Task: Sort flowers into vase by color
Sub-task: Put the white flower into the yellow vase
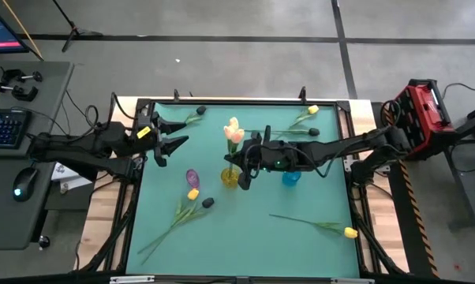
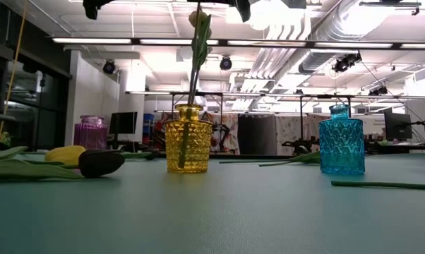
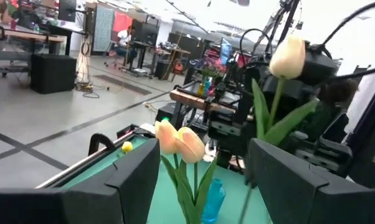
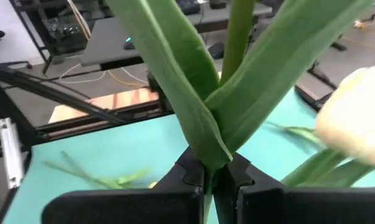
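Note:
My right gripper [image 1: 248, 162] is shut on a cream tulip [image 3: 288, 56] that stands upright beside the yellow vase [image 2: 188, 139] at the table's middle. Two peach tulips [image 3: 181, 142] rise from that vase. Whether the held stem's lower end is inside the vase, I cannot tell. My left gripper [image 1: 170, 136] hangs open above the table's left part, pointing at the flowers, with nothing between its fingers. More tulips lie flat on the mat: a yellow one [image 1: 193, 193] and a black one [image 1: 208, 203] left of centre, and a yellow one [image 1: 349, 232] at the near right. My right gripper pinches the cream tulip's green stem [image 4: 210, 163] between its two fingers, just below where the leaves branch off. The fingers come nearly level from the table's right side and lie across the stem. The tulip stands upright, leaves and bud above the fingers.
A blue vase [image 2: 341, 140] stands right of the yellow one, under my right arm, and a purple vase [image 1: 192, 177] stands to its left. More tulips lie at the far edge: yellow [image 1: 312, 110] and black [image 1: 314, 132] at the right, black [image 1: 200, 110] at the left.

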Available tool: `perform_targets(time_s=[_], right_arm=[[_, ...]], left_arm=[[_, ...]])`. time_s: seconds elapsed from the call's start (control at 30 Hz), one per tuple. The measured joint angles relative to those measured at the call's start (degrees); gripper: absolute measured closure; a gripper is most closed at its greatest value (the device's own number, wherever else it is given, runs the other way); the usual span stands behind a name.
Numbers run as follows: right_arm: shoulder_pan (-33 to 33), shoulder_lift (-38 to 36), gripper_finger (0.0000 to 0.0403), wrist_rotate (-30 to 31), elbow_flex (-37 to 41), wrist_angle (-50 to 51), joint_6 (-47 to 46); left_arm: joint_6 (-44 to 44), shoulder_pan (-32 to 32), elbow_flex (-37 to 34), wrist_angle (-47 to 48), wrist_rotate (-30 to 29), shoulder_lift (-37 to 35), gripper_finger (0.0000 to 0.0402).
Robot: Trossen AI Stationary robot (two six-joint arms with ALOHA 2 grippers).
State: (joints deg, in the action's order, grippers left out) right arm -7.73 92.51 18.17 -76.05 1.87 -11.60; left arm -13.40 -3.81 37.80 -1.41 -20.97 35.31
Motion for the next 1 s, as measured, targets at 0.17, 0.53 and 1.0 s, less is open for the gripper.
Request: perform_targets(time_s=[0.17,0.53,1.0], right_arm=[[2.1,0.3,0.0403,-2.4,0.0,-1.3,1.4],[2.0,3.5,0.0403,-2.1,0.0,-1.7,3.9],[1.6,4.2,0.0403,0.7,0.0,-1.1,4.1]], left_arm=[[0.0,0.0,0.0,0.1,0.0,0.0,0.0165],[0.1,0.0,0.0,0.1,-0.1,0.0,0.0165],[0.6,0.0,0.0,0.3,-1.2,0.0,0.0165]])
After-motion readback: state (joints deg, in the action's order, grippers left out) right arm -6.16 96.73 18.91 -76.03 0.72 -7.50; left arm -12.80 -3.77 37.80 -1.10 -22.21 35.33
